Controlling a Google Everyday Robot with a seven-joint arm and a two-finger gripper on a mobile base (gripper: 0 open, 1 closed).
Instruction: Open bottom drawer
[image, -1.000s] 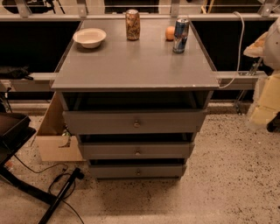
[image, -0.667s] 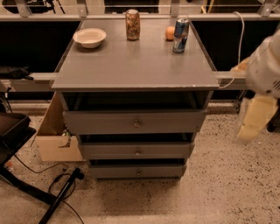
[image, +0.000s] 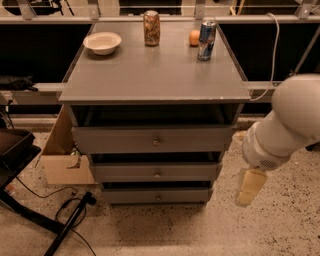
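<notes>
The bottom drawer (image: 156, 195) is the lowest and narrowest of three grey drawer fronts in the cabinet, with a small round metal knob (image: 158, 197) at its centre. It sits close to the floor, with a dark gap above it. My white arm (image: 285, 125) comes in from the right. My gripper (image: 250, 187) hangs at the arm's end, to the right of the cabinet and about level with the bottom drawer, apart from it.
On the cabinet top (image: 155, 70) stand a white bowl (image: 102, 42), a brown can (image: 151, 27), a blue can (image: 206, 40) and an orange (image: 194, 37). A cardboard box (image: 62, 160) and cables (image: 70, 210) lie at left. The floor is speckled.
My arm has swung in from the right edge toward the cabinet and lowered; the gripper now hangs near the level of the lower drawers. The drawers have not moved.
</notes>
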